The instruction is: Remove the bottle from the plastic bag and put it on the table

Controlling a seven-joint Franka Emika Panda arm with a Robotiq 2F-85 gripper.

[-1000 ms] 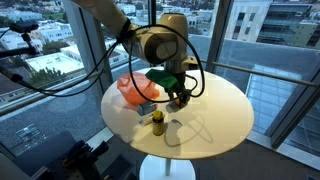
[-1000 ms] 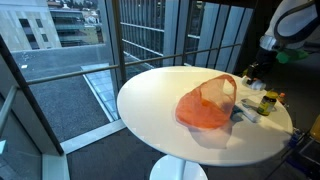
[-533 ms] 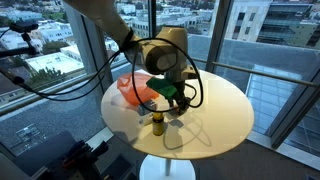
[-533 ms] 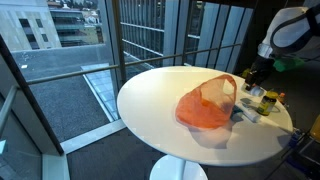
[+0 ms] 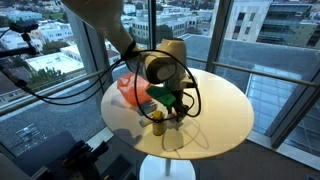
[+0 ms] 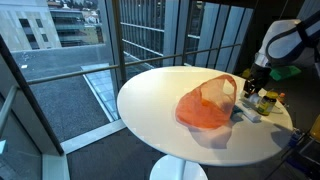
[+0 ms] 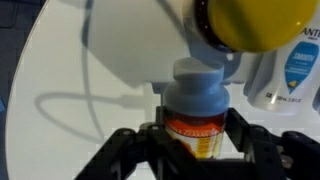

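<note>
Gripper (image 7: pixel 195 145) is clamped on the bottle (image 7: pixel 195 100), jaws pinching its labelled body below the cap, but it is not upright for setting down. Bottle is outside the bag (image 5: pixel 131 88), which lies beside the gripper. Jar (image 7: pixel 262 22) is just beyond. Contact with table (image 5: pixel 220 110): cannot tell.

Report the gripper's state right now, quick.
Gripper: closed, holding the bottle between its fingers, as the wrist view shows.
</note>
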